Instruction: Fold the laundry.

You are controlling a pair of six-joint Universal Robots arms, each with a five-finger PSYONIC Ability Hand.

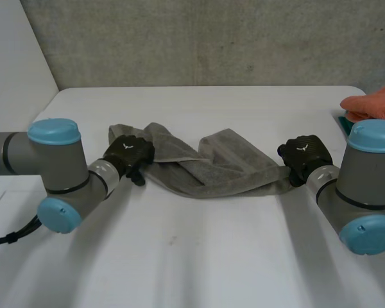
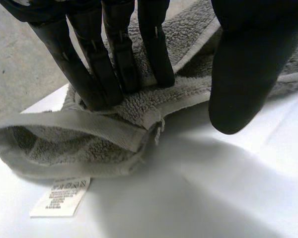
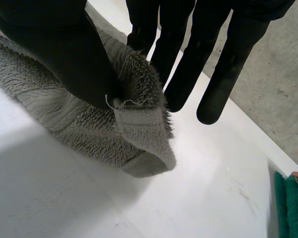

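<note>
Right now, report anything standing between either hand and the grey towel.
Nothing visible does. The left hand rests straight fingers on one end of the grey towel, near its label. The right hand pinches the other end between its thumb and fingers.

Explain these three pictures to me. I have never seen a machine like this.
It is a robot with two arms at a white table, each ending in a black hand. The wide picture looks down from between the arms; the other two come from cameras on each wrist. A grey towel lies crumpled across the table. The left hand rests straight fingers on one end, near its label. The right hand seems to pinch the other end between thumb and fingers. An orange cloth sits by the table's right edge.
</note>
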